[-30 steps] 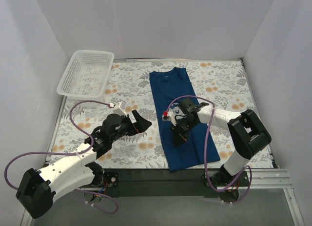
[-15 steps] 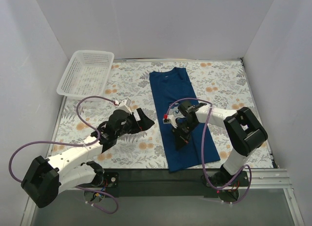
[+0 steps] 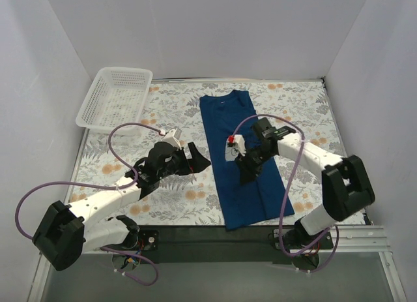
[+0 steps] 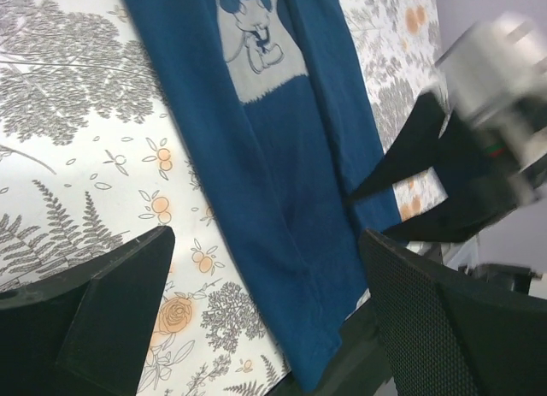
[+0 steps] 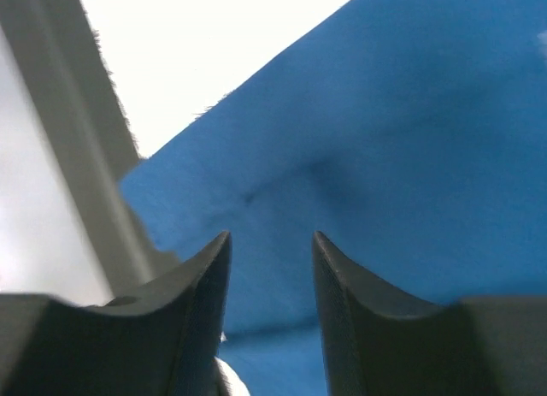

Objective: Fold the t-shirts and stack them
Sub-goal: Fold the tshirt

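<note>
T-shirt (image 3: 225, 122) flat on table (image 3: 300, 113) | basket (image 3: 125, 70) far-left, well apart

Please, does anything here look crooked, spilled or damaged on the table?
Nothing serious. The t-shirt, folded into a long strip, lies a little slanted, and its near end reaches the front edge of the table. The basket sits in the far left corner. I see nothing spilled or torn.
</note>
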Robot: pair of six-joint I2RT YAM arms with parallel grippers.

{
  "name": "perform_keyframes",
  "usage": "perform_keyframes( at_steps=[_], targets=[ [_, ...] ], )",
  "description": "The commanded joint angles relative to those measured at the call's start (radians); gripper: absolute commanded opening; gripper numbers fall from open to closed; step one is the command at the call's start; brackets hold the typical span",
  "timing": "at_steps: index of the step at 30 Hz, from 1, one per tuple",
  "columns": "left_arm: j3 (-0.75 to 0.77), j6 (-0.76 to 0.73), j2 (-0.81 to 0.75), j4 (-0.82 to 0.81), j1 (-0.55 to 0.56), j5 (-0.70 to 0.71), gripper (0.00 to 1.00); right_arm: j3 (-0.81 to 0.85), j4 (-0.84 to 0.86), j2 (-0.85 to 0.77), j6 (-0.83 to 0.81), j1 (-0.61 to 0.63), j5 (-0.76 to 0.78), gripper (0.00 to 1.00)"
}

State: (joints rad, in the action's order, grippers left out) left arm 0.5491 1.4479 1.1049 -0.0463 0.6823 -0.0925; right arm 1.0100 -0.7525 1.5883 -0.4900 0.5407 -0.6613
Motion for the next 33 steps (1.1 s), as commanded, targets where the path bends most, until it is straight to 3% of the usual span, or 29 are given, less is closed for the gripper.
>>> perform_keyframes(
  at_steps=[1,4,5,7,9,13,16,21,27,33],
  targets=[
    [0.040,-0.116,-0.020,-0.023,-0.004,-0.145,0.81,0.042,-0.044,-0.163,-0.155,-0.093,0.096,0.46],
    [0.049,-0.251,-0.034,-0.004,0.051,-0.194,0.79,-0.008,-0.042,-0.307,-0.411,-0.250,0.041,0.53],
    [0.060,-0.294,-0.039,0.011,0.083,-0.176,0.79,-0.055,-0.048,-0.382,-0.599,-0.331,0.005,0.57],
    [0.074,-0.457,-0.042,0.029,0.198,-0.110,0.78,-0.131,-0.050,-0.460,-0.775,-0.386,-0.052,0.73],
    [0.084,-0.579,-0.037,0.040,0.291,-0.098,0.78,-0.227,-0.047,-0.546,-0.950,-0.401,-0.038,0.80],
    [0.061,-0.819,-0.005,0.039,0.423,-0.073,0.78,-0.249,-0.125,-0.551,-1.068,-0.413,-0.040,0.79],
    [0.071,-0.868,0.055,0.036,0.532,-0.007,0.77,-0.237,-0.205,-0.531,-1.147,-0.447,-0.046,0.78],
    [0.081,-0.894,0.223,0.014,0.718,0.161,0.75,-0.208,-0.268,-0.450,-1.128,-0.467,-0.073,0.75],
    [0.086,-0.914,0.300,-0.050,0.773,0.292,0.70,-0.223,-0.309,-0.419,-1.141,-0.495,-0.104,0.73],
    [0.118,-0.954,0.371,-0.093,0.778,0.278,0.70,-0.240,-0.317,-0.407,-1.165,-0.528,-0.101,0.73]
  ],
)
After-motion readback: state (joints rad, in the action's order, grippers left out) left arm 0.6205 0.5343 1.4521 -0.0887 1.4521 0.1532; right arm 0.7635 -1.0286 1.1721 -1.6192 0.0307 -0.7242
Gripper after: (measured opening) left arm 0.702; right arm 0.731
